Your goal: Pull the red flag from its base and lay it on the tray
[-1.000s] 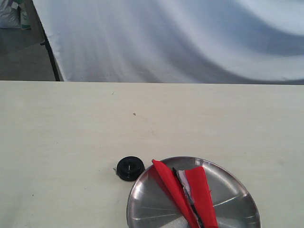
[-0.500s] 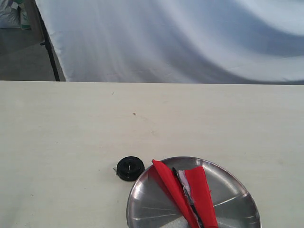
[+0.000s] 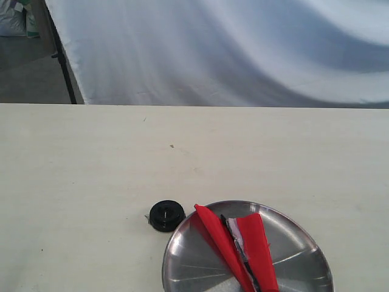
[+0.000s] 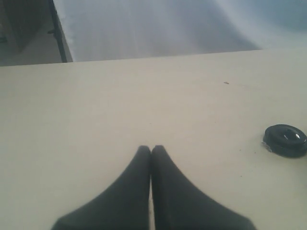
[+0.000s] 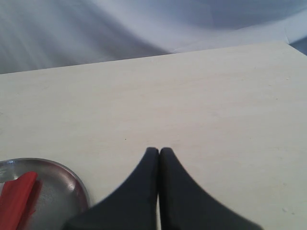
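Task looks done. The red flag (image 3: 240, 246) lies flat in the tray (image 3: 301, 249), its pole running along the cloth. It's off the base (image 3: 166, 215), which sits bare on the table (image 3: 91, 170) just beside the tray rim. My left gripper (image 4: 151, 149) has its jaws pressed together, holding nothing. My right gripper (image 5: 159, 151) is the same, empty, near the tray edge. Next move, I judge: nothing to grasp, just park both arms clear.
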Controlling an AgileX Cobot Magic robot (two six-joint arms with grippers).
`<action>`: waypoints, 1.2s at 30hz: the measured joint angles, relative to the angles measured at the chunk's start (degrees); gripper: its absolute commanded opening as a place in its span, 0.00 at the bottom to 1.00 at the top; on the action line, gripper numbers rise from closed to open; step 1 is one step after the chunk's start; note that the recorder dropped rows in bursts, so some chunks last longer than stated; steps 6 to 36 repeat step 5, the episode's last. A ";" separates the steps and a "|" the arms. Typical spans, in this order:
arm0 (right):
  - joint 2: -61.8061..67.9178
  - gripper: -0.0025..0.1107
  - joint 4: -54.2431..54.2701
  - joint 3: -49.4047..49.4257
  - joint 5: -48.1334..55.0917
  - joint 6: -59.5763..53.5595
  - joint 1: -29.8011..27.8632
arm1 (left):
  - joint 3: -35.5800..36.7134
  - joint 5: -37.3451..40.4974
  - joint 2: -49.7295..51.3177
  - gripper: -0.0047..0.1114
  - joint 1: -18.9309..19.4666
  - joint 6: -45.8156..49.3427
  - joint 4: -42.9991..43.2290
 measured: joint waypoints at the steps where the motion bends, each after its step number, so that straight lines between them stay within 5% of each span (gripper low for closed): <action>1: 0.00 0.02 0.00 0.00 0.00 0.00 0.00 | 0.00 0.00 0.00 0.04 0.00 0.00 0.00; 36: 0.00 0.02 0.00 0.00 0.00 0.00 0.00 | 0.00 0.00 0.00 0.04 0.00 0.00 0.00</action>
